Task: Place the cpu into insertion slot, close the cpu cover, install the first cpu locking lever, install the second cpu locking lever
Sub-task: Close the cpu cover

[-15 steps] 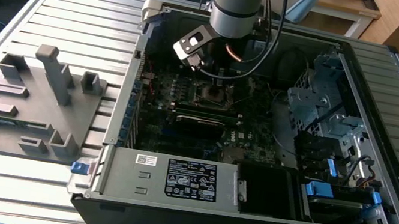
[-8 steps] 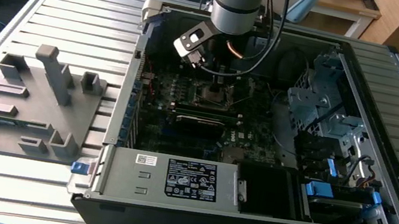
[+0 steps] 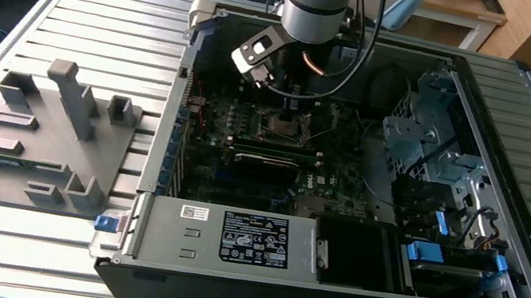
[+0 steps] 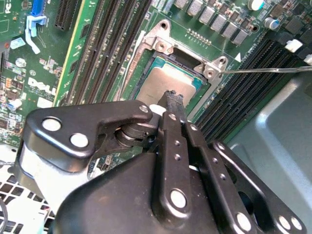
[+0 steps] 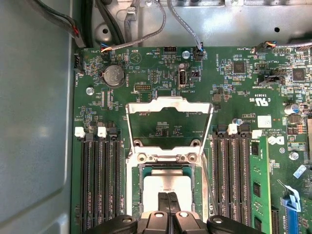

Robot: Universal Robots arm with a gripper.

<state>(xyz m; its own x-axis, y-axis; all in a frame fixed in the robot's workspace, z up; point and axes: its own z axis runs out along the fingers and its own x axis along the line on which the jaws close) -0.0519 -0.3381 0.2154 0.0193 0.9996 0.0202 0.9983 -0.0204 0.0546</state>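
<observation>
The cpu [image 5: 168, 184] lies flat in the insertion slot [image 5: 145, 170] on the motherboard, its silver-grey top showing. The cpu cover [image 5: 169, 103] stands swung open beyond the slot, a shiny frame with a square window. My gripper [image 5: 168, 195] hangs right over the cpu, its two black fingers pressed together with nothing between them. In the second wrist view the gripper [image 4: 174, 96] has its tip at the edge of the cpu [image 4: 168, 80]. A thin metal locking lever [image 4: 268, 69] sticks out beside the slot. The exterior view has the gripper [image 3: 290, 109] low inside the case.
Long black memory slots [image 5: 100, 180] flank the socket on both sides. The open computer case [image 3: 329, 289] has a drive cage [image 3: 425, 135] on the exterior view's right and a power supply [image 3: 229, 236] at the front. A grey fixture [image 3: 41, 136] stands on the table at the left.
</observation>
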